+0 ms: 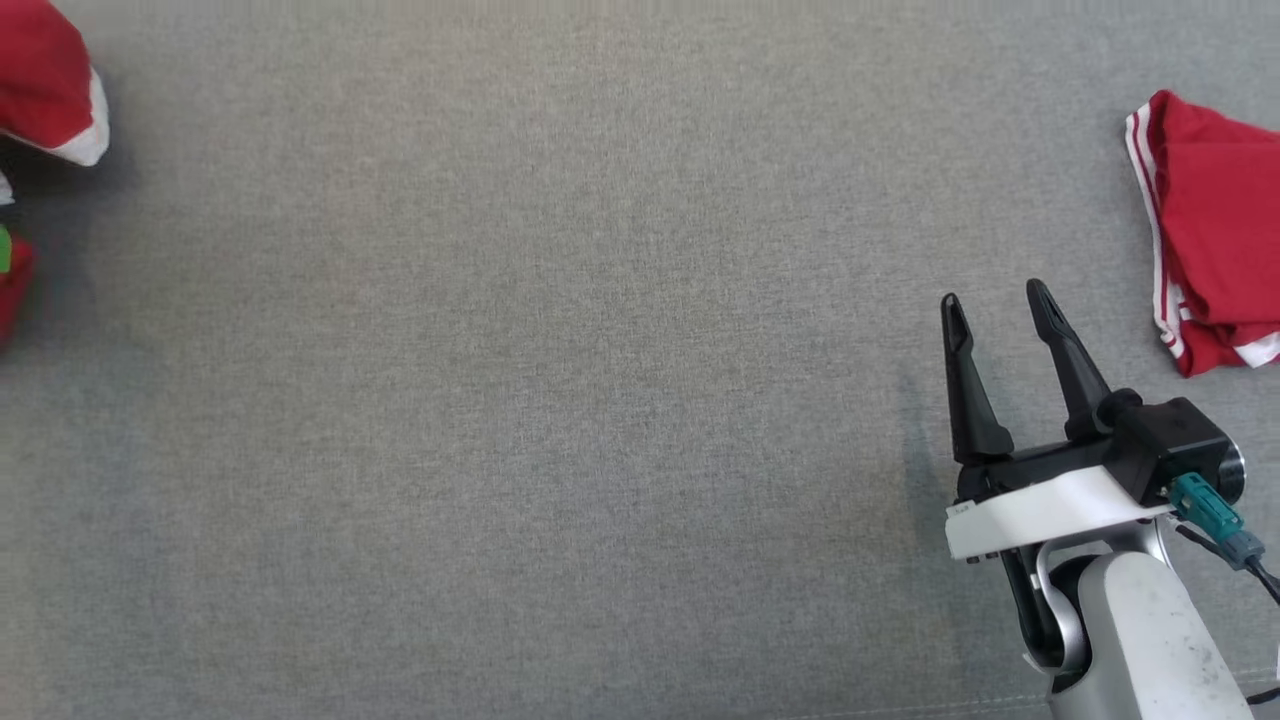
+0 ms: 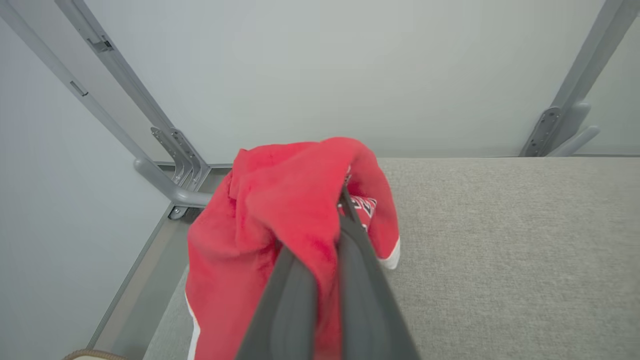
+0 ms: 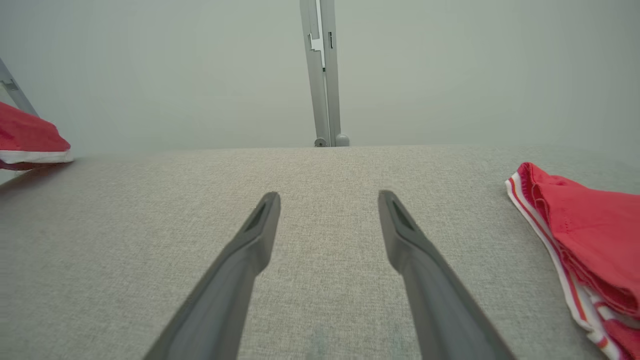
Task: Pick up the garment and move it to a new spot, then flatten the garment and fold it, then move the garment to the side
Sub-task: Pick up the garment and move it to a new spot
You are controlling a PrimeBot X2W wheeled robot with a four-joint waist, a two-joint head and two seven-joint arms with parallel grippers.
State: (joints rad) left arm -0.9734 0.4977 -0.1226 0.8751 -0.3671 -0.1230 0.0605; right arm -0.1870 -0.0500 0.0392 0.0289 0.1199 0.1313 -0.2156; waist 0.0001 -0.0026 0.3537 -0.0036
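A red garment with white trim hangs bunched over my left gripper, which is shut on its cloth at the left end of the grey padded table. The cloth hides the fingertips. In the head view the same garment shows at the top left corner, and in the right wrist view the garment sits at the far left. My right gripper stands open at the lower right, with nothing between its fingers, just over the table.
A second red garment with white side stripes lies folded at the table's right edge, also seen as the striped garment right of my right gripper. Grey metal frame posts and a pale wall border the grey table.
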